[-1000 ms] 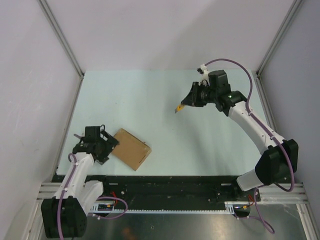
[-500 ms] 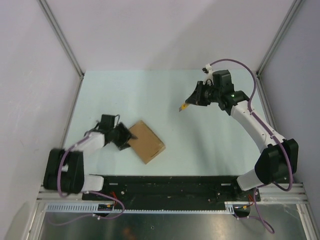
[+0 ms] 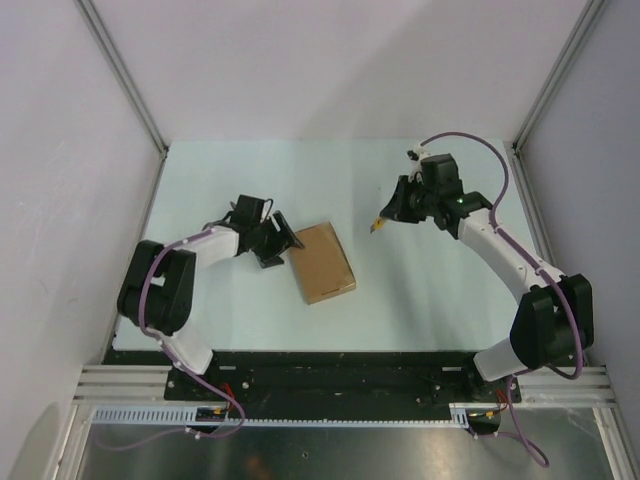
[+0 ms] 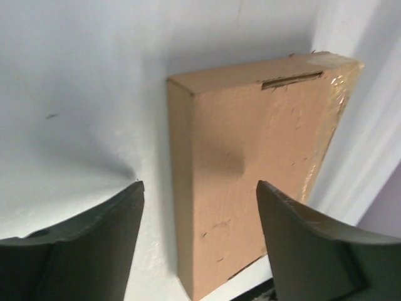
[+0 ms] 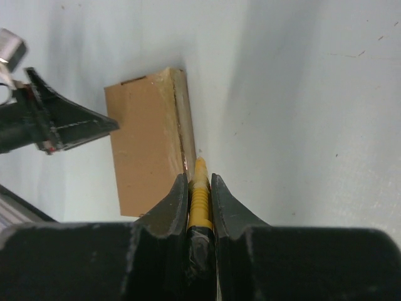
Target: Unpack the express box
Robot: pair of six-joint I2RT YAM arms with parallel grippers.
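Observation:
The express box [image 3: 323,262] is a flat brown cardboard box lying closed on the pale table, near the middle. My left gripper [image 3: 280,241] is open and empty, right at the box's left side. In the left wrist view the box [image 4: 250,163] lies just beyond the open fingertips [image 4: 125,213], and I cannot tell if they touch. My right gripper [image 3: 390,214] is shut on a yellow utility knife [image 3: 378,227] and holds it above the table to the right of the box. In the right wrist view the knife [image 5: 199,191] points at the box's taped edge [image 5: 182,119].
The table [image 3: 430,290] is walled by white panels and metal frame posts [image 3: 125,85] at the back corners. A black rail [image 3: 330,365] runs along the near edge by the arm bases.
My left arm swung right and away from the near edge, and the box slid toward the table's middle and turned. My right gripper moved slightly right and nearer, still holding the knife.

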